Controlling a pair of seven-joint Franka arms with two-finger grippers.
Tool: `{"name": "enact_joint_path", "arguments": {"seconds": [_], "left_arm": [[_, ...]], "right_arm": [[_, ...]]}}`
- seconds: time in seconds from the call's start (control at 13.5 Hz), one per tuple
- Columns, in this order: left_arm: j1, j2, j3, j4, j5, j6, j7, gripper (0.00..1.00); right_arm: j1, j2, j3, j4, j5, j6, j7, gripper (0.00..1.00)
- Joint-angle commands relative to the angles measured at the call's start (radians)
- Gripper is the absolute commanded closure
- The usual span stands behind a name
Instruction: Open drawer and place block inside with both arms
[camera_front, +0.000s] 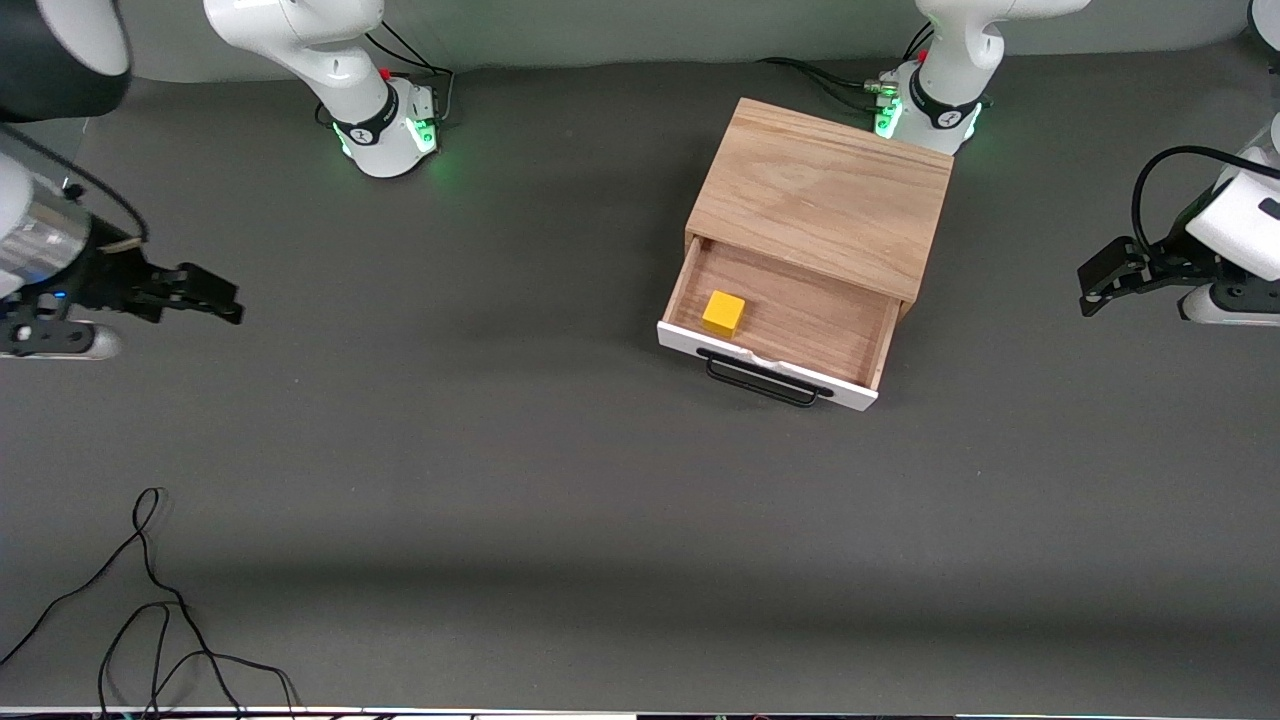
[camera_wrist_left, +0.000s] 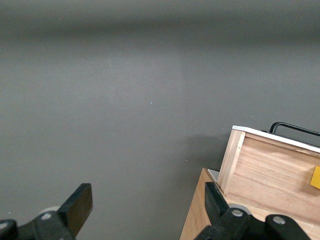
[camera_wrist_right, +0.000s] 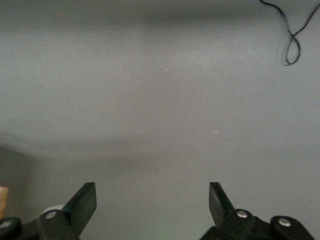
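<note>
The light-oak cabinet (camera_front: 820, 190) stands near the left arm's base. Its drawer (camera_front: 800, 325) is pulled open toward the front camera, with a white front panel and a black bar handle (camera_front: 765, 385). The yellow block (camera_front: 723, 312) lies inside the drawer, at the corner toward the right arm's end. The drawer (camera_wrist_left: 272, 175) and an edge of the block (camera_wrist_left: 316, 178) also show in the left wrist view. My left gripper (camera_front: 1090, 290) is open and empty, off at the left arm's end of the table. My right gripper (camera_front: 225, 300) is open and empty, at the right arm's end.
A loose black cable (camera_front: 150, 610) lies on the grey table (camera_front: 500, 450) at the corner nearest the front camera, at the right arm's end. It also shows in the right wrist view (camera_wrist_right: 292, 40). Cables run behind the arm bases.
</note>
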Motion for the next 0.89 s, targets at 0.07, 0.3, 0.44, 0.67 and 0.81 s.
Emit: {"name": "enact_joint_path", "arguments": {"seconds": [0.07,0.3,0.44,0.67,0.81], "left_arm": [[0.002,0.008,-0.001,0.022,-0.002,-0.026,0.018,0.00],[0.002,0.008,-0.001,0.020,-0.002,-0.037,0.018,0.00],[0.002,0.008,-0.001,0.020,-0.002,-0.080,0.018,0.00],[0.004,0.007,-0.001,0.019,-0.002,-0.100,0.017,0.00],[0.004,0.007,-0.001,0.017,-0.004,-0.105,0.017,0.00]], "right_arm": [[-0.014,-0.016,-0.069,-0.023,-0.014,0.006,-0.112,0.00],[-0.028,-0.013,-0.074,-0.025,-0.017,0.006,-0.113,0.00],[-0.049,-0.011,-0.067,-0.028,-0.020,0.006,-0.112,0.00],[-0.103,-0.013,-0.025,-0.028,-0.020,0.006,-0.113,0.00],[-0.112,-0.013,-0.023,-0.027,-0.020,0.005,-0.113,0.00]]}}
